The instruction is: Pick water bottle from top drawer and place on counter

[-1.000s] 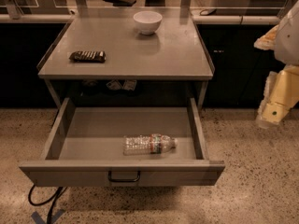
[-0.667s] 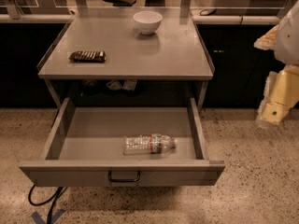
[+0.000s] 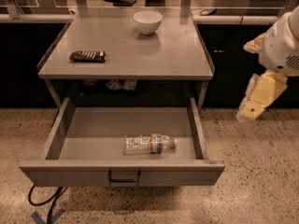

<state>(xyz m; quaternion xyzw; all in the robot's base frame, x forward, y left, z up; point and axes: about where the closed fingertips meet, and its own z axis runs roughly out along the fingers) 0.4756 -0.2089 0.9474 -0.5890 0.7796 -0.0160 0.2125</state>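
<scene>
One arm (image 3: 281, 43) entered from the right edge, its white rounded joint level with the counter (image 3: 126, 62) and well apart from it. From that joint a pale yellow gripper finger slanted down and to the left, and hung over the speckled floor (image 3: 252, 181) to the right of the drawer (image 3: 70, 175), roughly level with the drawer's far end. Whether the gripper was open or closed could not be told; it held nothing and touched nothing.

The drawer stood pulled out toward the near side, its dark handle (image 3: 124, 177) at the centre of the front panel. The bottle (image 3: 149, 144) lay on its side on the drawer floor, near the front panel and a little right of centre, cap pointing right, apart from the drawer's walls. Nothing else lay in the drawer, and no object stood between the gripper and the bottle except the drawer's right wall.

On the counter, a white bowl (image 3: 147, 22) sat upright at the far edge near the middle, and a dark snack bar (image 3: 88, 56) lay flat toward the left side. Both were well apart from each other. Some small pale items (image 3: 122, 84) showed in the shadow under the counter; what they were could not be told. Behind the counter ran a long ledge (image 3: 224, 19) with glass panels. A dark cable (image 3: 44, 199) looped on the floor near the drawer's left front corner, beside a mark of blue tape (image 3: 46, 216).
</scene>
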